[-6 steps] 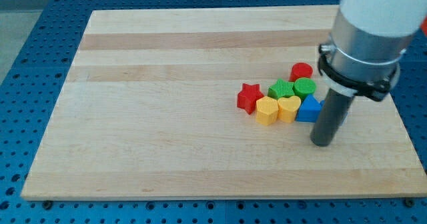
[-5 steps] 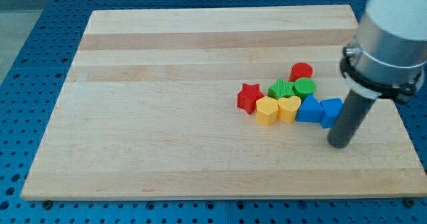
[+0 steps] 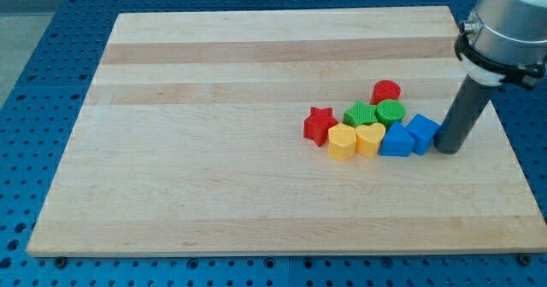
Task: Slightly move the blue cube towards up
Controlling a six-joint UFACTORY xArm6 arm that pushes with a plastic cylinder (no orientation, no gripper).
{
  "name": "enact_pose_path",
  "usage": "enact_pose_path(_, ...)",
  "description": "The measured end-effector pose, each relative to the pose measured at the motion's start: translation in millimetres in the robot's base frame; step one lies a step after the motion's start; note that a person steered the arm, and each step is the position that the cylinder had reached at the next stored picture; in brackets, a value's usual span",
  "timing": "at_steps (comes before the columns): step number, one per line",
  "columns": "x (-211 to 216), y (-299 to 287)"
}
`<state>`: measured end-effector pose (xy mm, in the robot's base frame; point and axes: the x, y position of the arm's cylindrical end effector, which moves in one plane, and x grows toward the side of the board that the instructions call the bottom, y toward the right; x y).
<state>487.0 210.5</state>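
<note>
Resting on the wooden board (image 3: 214, 176), my tip (image 3: 447, 149) sits just to the view's right of the blue cube (image 3: 422, 131), touching it or very nearly; I cannot tell which, and the rod has no fingers to open or close. To the cube's left lies a blue triangular block (image 3: 395, 140), then a yellow heart (image 3: 370, 138), another yellow block (image 3: 342, 141) and a red star (image 3: 320, 125). Up-left of the cube are a green cylinder (image 3: 390, 112), a ribbed green block (image 3: 361, 115) and a red cylinder (image 3: 386, 90).
</note>
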Motion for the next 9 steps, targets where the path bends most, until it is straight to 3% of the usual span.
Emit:
enact_pose_path(3,-8.8,0.7)
enact_pose_path(6,-81.9,15.5)
enact_pose_path(9,-90.6,-64.1)
